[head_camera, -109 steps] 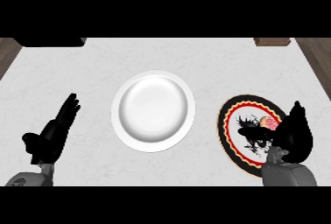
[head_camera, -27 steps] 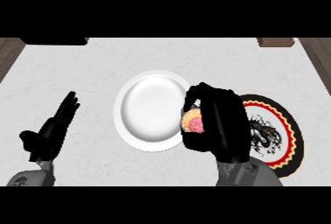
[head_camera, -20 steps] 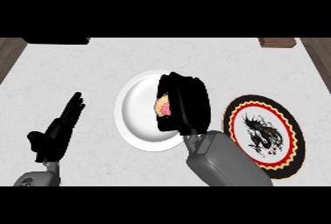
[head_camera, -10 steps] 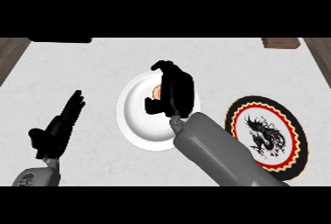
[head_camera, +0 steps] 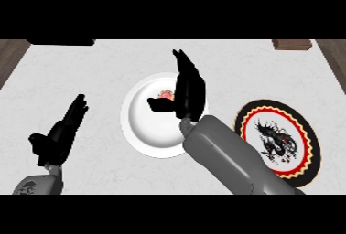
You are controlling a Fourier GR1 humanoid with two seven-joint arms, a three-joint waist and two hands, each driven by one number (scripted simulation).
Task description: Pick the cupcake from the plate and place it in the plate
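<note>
Right hand open above the white plate, cupcake lying on it.

The right hand (head_camera: 186,89) hangs over the white plate (head_camera: 145,135) with its fingers stretched straight toward the far side of the counter (head_camera: 101,68) and its thumb jutting left; it holds nothing. Just beside the thumb, the cupcake (head_camera: 164,95) sits on the upper part of the white plate, only its pink top showing past the hand. The grey forearm runs from the lower right across the plate's right rim. To the right lies the black patterned plate (head_camera: 280,139), partly hidden by that forearm. The left hand (head_camera: 59,135) rests open at the left, fingers straight, well apart from both plates.
</note>
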